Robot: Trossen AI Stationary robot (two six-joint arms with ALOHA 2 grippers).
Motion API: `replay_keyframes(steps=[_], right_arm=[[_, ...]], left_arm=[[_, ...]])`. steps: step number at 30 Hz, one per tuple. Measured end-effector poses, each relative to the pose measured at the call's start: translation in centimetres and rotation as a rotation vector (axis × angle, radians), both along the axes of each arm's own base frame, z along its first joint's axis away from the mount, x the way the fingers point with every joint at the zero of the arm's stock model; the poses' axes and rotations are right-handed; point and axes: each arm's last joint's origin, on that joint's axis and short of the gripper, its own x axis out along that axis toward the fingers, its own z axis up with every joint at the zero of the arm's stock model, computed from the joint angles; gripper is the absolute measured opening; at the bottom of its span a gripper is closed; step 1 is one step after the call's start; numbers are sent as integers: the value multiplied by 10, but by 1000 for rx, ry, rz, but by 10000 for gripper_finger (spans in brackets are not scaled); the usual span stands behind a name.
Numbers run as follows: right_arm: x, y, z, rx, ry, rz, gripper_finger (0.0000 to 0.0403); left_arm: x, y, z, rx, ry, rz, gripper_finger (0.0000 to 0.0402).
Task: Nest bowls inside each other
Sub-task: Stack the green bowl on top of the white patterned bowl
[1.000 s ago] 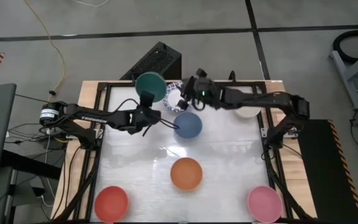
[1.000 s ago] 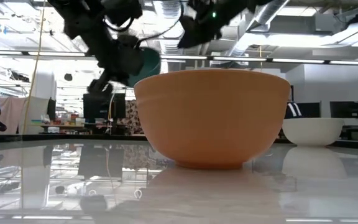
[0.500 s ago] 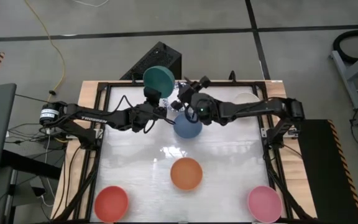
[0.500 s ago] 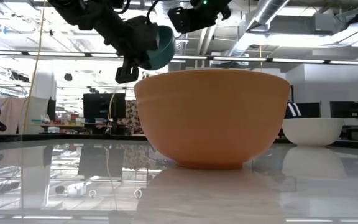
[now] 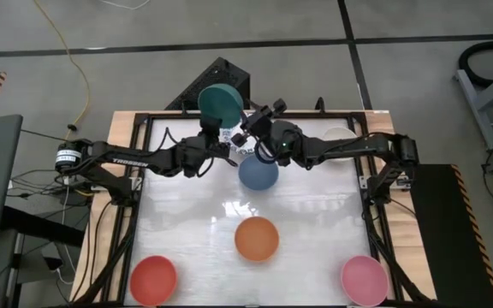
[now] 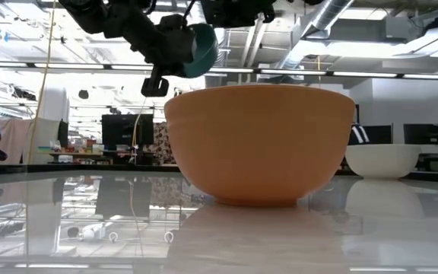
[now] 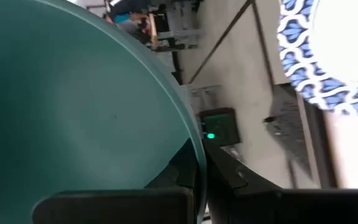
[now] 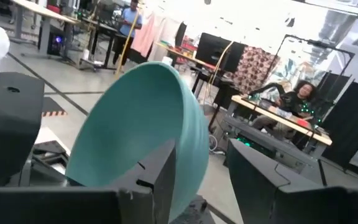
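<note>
Early stage: left pincer [image 5: 209, 128] clenched on rim of teal bowl [image 5: 220, 104], held tilted above the counter's [image 5: 315, 222] far edge near the patterned bowl [image 5: 240, 137]. Right pincer [image 5: 248, 133] part open, holding nothing I can see. Blue [image 5: 258, 174], orange [image 5: 256, 239], red [image 5: 153, 278], pink [image 5: 364, 279], cream [image 6: 382, 160] bowls stand apart, un-nested

Your table [image 5: 315, 214] has a pale, glossy top. On it, the orange bowl [image 5: 256, 239] sits at centre, the blue bowl [image 5: 258, 174] toward 12 o'clock, the red bowl [image 5: 153, 279] at 7, the pink bowl [image 5: 364, 279] at 5, and the cream bowl [image 6: 383, 160] at 1.
</note>
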Motion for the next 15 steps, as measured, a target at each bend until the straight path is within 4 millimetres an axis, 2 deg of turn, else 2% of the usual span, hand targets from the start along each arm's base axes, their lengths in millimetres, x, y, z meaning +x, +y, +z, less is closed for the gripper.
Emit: replay_keyframes(steps=[4,8,15], right_arm=[[-1,-2,3,-25,-3,-4,164],[-1,-1,4,-35,0,-5,164],[-1,-6,3,-31,-7,-17,164]], left_arm=[[1,-1,6,58,37,-23,0],[1,0,6,104,137,-27,0],[1,0,7,139,213,-30,0]])
